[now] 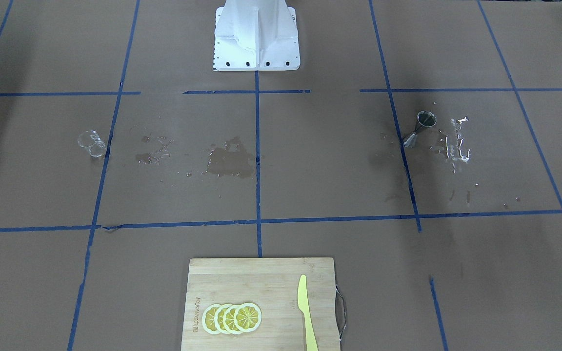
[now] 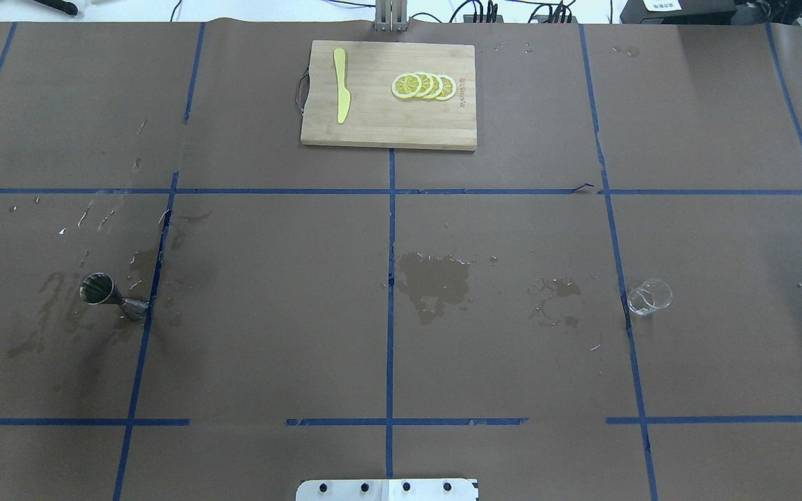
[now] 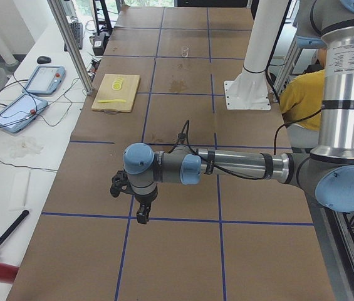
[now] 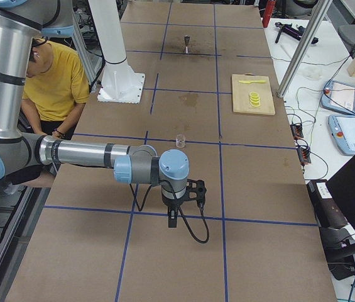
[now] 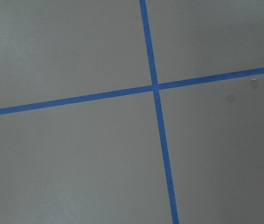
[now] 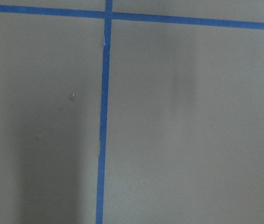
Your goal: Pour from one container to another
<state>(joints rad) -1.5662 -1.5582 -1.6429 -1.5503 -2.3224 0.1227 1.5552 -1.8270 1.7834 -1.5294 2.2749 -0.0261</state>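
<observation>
The clear beaker stands upright on the brown paper on the robot's right side, also seen as a beaker and beaker. The steel jigger stands upright on the robot's left side, seen again as a jigger and jigger. Neither gripper appears in the overhead or front view. My left gripper hangs high over the table's left end, far from the jigger. My right gripper hangs over the right end, short of the beaker. I cannot tell whether either is open or shut. Both wrist views show only paper and blue tape.
Wet patches darken the paper between the two containers and around the jigger. A wooden cutting board with lemon slices and a yellow knife lies at the far edge. A person in a yellow shirt sits beside the robot's pedestal.
</observation>
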